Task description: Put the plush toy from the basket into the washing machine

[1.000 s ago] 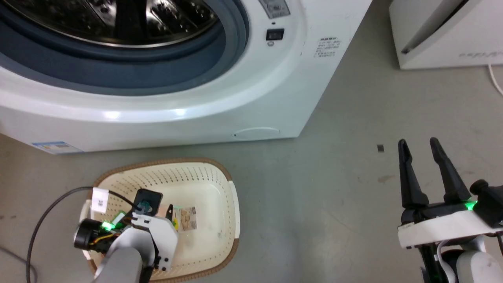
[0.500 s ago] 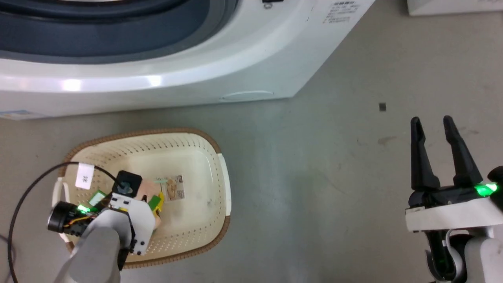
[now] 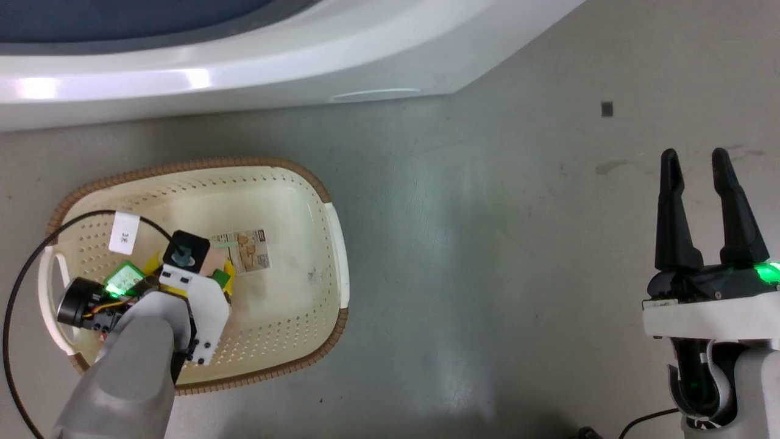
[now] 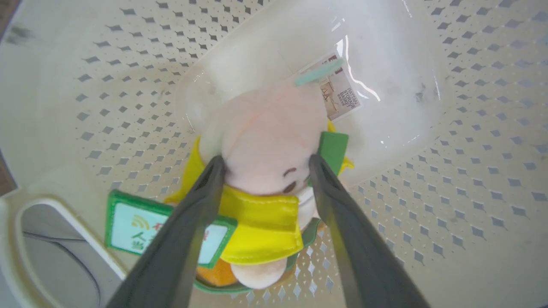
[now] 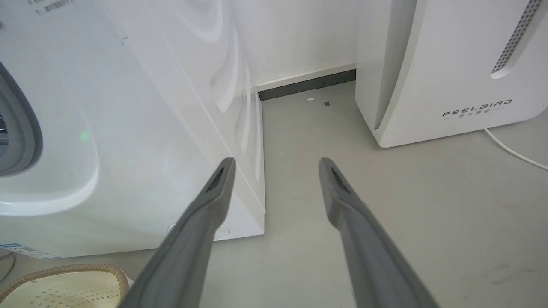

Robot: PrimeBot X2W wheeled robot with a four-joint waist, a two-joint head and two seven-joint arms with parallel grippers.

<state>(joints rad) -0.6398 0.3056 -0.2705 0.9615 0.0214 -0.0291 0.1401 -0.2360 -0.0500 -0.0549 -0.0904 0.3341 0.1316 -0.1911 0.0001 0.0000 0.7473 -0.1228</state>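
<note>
The plush toy [image 4: 269,132], with a pale pink head, yellow garment and green tag [image 4: 128,222], lies on the bottom of the cream basket [image 3: 304,183]. My left gripper [image 4: 266,161] reaches down into the basket and stands open, one finger on each side of the toy's head, both close to or touching it. In the head view my left wrist [image 3: 195,305] covers most of the toy [image 3: 213,263]. The washing machine [image 3: 244,67] stands just behind the basket, and only its lower front shows. My right gripper [image 3: 694,157] is open and empty over the floor at the right.
A label sticker [image 3: 247,250] sits on the basket bottom beside the toy. A black cable [image 3: 18,292] loops over the basket's left side. The white FEELBIRD appliance [image 5: 449,64] stands right of the washing machine [image 5: 107,107], a white cord [image 5: 513,149] beside it.
The head camera has tilted down, so the washing machine and basket slid up the picture. My left gripper stays in the basket over the toy. The right gripper remains open.
</note>
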